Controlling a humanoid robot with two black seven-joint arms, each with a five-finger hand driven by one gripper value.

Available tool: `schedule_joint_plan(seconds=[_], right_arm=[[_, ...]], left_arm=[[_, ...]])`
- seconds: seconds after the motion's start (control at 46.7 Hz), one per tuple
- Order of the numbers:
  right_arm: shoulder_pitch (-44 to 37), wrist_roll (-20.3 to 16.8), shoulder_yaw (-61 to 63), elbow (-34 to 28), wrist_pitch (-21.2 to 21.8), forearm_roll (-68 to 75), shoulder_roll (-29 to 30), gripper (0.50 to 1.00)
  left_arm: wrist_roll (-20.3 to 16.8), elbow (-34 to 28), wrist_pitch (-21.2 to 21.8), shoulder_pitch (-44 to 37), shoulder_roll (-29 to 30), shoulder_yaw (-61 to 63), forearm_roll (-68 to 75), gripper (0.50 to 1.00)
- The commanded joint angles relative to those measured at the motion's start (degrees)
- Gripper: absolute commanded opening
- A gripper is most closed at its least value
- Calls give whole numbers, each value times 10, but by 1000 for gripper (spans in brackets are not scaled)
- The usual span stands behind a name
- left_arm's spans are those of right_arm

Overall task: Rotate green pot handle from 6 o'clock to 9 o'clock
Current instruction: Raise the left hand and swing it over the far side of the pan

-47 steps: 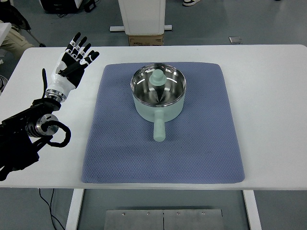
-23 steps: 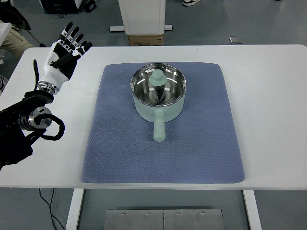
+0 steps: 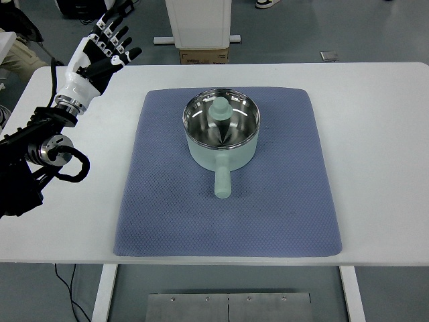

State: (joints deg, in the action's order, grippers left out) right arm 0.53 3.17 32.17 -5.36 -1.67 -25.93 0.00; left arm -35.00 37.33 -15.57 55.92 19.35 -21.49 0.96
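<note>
Left hand [image 3: 100, 50] up over the table's [image 3: 375, 121] far-left corner, fingers spread, holding nothing. Right hand not in view, so left is the only one placed to work. Green pot [image 3: 221, 131] sits on the blue mat [image 3: 288, 215], toward the mat's far edge, roughly mid-width. Its handle [image 3: 222, 182] sticks straight toward the near edge, long axis running far-to-near, at 6 o'clock, not yet turned. A clear lid with a pale green knob [image 3: 220, 109] rests on the pot. Pot and handle lie well apart from the hand, to its right and nearer the near edge. Judgement: the hand must cross onto the mat, reach the handle's tip and sweep it toward the left edge.
</note>
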Motion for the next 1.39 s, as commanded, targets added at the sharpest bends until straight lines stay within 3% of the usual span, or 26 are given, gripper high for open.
schedule_joint_plan(seconds=[0.0,0.342,0.942,1.37], right_arm=[[0,0,0,0,0,0,0,1000],[0,0,0,0,0,0,0,1000],[0,0,0,0,0,0,0,1000],[0,0,0,0,0,0,0,1000]], left_arm=[[0,5,0,8,-1,0,4,1000],[0,52,0,35,0,0,51,1000],[0,234,0,77,55,0,239,1000],[0,302,-1,104,60,5,307,1000]])
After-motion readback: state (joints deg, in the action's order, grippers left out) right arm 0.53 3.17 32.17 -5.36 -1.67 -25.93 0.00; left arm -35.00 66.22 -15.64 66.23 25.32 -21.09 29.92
